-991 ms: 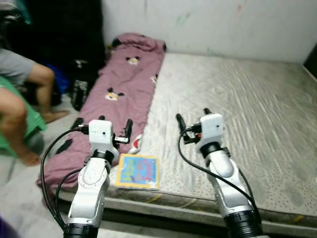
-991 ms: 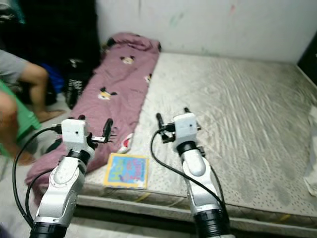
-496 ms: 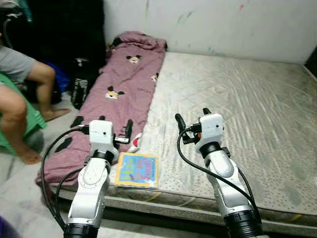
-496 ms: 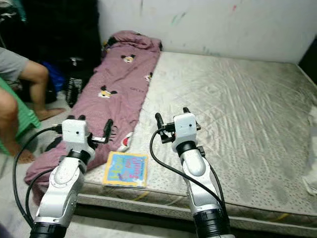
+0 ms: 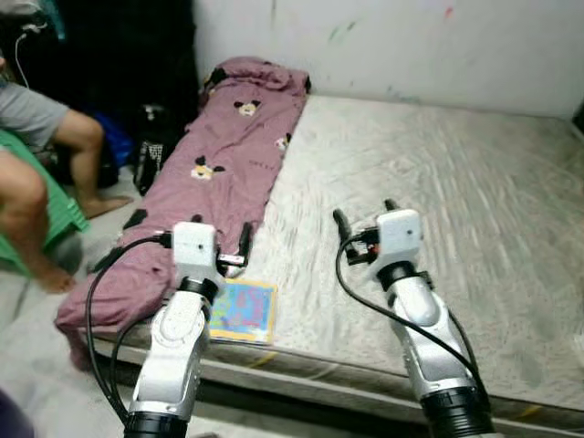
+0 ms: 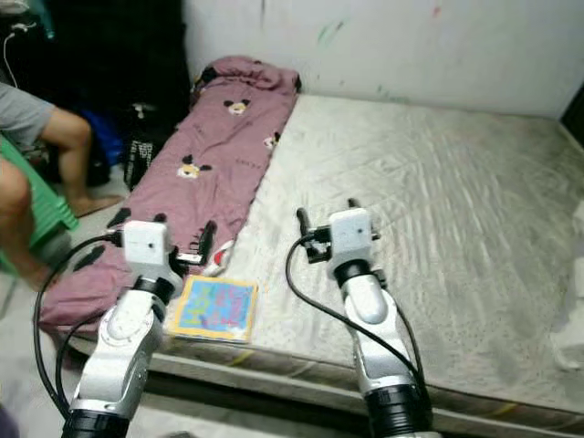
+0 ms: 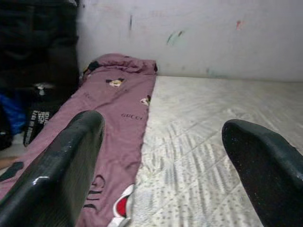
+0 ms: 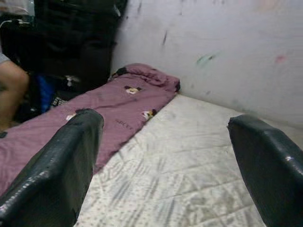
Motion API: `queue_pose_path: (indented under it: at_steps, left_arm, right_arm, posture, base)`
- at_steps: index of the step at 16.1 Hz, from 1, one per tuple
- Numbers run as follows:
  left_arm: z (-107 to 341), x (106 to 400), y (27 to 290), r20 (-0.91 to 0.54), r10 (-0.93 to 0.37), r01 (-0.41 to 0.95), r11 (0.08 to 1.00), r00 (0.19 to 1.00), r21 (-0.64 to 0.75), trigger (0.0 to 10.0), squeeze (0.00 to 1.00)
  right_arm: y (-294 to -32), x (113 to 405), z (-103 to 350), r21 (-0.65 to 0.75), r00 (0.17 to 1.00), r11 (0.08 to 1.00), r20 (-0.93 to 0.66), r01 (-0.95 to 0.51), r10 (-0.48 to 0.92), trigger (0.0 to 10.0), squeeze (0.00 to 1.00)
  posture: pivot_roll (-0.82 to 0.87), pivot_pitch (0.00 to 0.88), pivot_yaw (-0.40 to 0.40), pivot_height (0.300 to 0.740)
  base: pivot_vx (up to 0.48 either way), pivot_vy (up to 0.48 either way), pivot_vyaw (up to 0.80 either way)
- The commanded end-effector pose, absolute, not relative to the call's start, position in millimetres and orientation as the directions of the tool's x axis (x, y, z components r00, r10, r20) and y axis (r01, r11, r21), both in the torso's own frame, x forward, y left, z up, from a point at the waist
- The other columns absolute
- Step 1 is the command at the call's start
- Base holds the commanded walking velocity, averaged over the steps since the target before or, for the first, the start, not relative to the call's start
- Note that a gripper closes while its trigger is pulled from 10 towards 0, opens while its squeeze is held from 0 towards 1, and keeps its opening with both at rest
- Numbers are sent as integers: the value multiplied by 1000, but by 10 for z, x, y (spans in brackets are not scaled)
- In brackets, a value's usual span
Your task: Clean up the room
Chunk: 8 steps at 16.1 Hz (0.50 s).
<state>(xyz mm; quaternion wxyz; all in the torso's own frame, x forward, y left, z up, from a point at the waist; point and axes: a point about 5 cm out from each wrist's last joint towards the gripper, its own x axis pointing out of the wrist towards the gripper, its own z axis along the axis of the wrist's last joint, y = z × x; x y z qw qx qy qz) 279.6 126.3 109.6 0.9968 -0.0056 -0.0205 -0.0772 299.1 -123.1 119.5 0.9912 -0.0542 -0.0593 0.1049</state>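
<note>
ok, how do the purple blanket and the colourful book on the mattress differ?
The purple blanket is long, soft and rumpled, running along the mattress's left side from the wall to the near edge and drooping off it. The colourful book is small, flat, square and stiff, and lies wholly on top near the front edge, under the left pincer. Both rest on the mattress, untouched.

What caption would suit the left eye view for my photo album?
Both grippers, left and right, open above a bare mattress, a colourful book near its edge beside a purple blanket.
</note>
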Motion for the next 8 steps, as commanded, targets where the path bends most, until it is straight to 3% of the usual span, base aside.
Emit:
queue_pose_path:
  at_steps: [1,8]
  left_arm:
    - [1092,2801,1331,33,-130,129,992,991,4,10000,0]
    - [1090,2805,1324,33,-131,131,991,991,2,10000,0]
  right_arm:
    - [-1173,3002,1233,-108,967,971,123,-212,224,10000,0]
    - [-1175,3004,1229,-109,967,971,121,-211,224,10000,0]
  posture:
    - [12,0,-26,740]
    - [10,0,-26,740]
  base:
    - [0,-300,0]
    - [0,-303,0]
